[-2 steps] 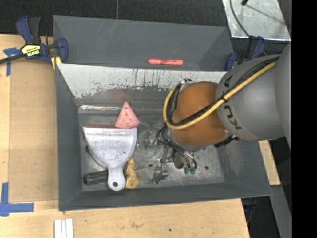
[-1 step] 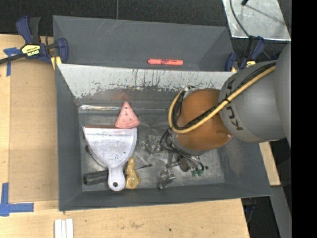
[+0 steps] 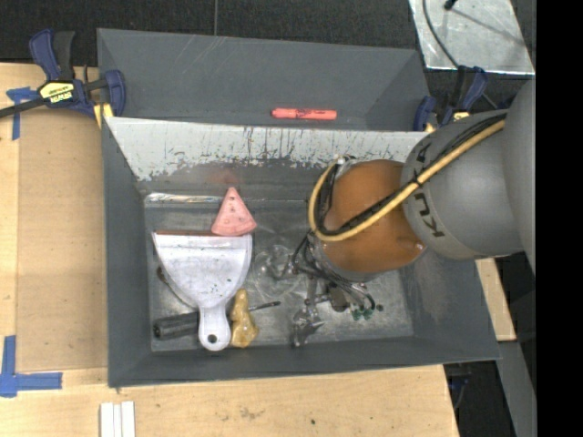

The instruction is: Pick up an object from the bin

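My gripper [image 3: 326,295] hangs low over the bin's floor, right of the middle, under the arm's orange cover. A crumpled clear plastic piece [image 3: 271,268] lies just left of it. A small green thing [image 3: 366,312] lies close by on its right. A tan lumpy piece [image 3: 240,320] lies a little further left, beside the handle of a white dustpan [image 3: 206,269]. I see nothing held in the gripper.
A pink triangular piece [image 3: 233,215] lies at the dustpan's far edge. A black cylinder [image 3: 173,327] lies near the front left corner. The arm and its orange cover, with a yellow cable, hide the bin's right part.
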`<state>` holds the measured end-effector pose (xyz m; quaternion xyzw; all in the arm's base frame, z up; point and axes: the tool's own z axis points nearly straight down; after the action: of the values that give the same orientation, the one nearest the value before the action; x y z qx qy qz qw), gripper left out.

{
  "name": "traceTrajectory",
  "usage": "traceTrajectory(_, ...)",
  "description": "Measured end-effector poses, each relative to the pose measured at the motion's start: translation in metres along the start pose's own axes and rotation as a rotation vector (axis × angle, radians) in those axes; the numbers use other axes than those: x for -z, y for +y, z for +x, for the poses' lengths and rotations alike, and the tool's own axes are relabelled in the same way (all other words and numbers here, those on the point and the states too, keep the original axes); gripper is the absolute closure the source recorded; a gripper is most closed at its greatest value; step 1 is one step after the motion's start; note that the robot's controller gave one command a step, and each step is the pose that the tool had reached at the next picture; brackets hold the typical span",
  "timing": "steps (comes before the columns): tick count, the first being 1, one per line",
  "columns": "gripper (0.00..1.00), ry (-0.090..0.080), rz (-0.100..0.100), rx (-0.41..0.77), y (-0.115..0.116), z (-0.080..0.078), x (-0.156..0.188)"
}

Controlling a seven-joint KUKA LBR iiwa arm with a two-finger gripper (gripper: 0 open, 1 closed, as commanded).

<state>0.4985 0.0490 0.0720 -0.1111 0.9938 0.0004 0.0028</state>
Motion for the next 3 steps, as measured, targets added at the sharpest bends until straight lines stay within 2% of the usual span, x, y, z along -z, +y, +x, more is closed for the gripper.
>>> traceTrajectory(1,1.00,-0.014,0.000,-0.148,0.038,-0.035,0.004)
traceTrajectory(2,1.00,-0.014,0.000,-0.148,0.037,-0.035,0.004)
traceTrajectory(3,1.00,0.008,0.000,-0.139,0.029,-0.032,0.041)
